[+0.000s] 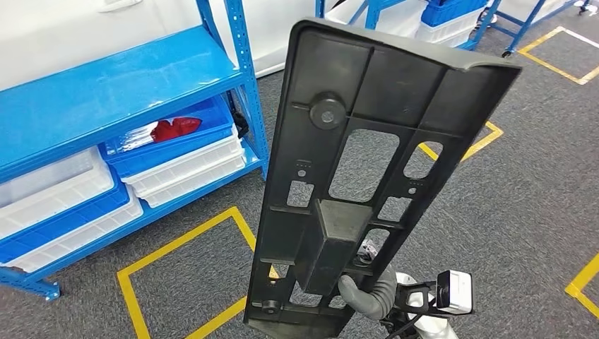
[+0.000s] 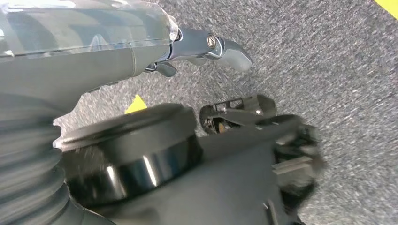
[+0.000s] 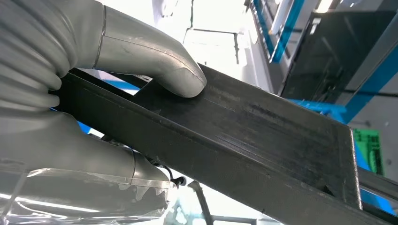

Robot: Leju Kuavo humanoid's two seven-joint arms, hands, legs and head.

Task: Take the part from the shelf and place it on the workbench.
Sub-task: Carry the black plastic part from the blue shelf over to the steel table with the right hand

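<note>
Right hand (image 1: 364, 296) is seen low in the head view, its thick grey thumb hooked around the raised box-shaped rib near the lower end of the part (image 1: 367, 162). In the right wrist view the thumb (image 3: 155, 61) is pressed flat on a dark face of the part (image 3: 263, 140), with the other fingers wrapped beneath, so the part is clamped between them. The long black plastic panel is held upright and slightly tilted, its ribbed back turned to the head camera, and it rises well above the hand. It is already off the blue shelf (image 1: 127, 85), which stands to the left with white and blue bins (image 1: 176, 166) on its lower level. Grey carpet with yellow floor tape (image 1: 184, 236) lies below.

Left hand (image 2: 206, 49) is seen hanging over the carpet, holding nothing; only part of its fingers is visible, but they are spread open.

The carrying step appears to be in hand, with no workbench visible yet. Because the part is gripped near one end, its top is likely to swing; the clamp should be kept firm, the panel kept near vertical, and any turn made slowly, with its upper edge kept clear of the shelf posts.
</note>
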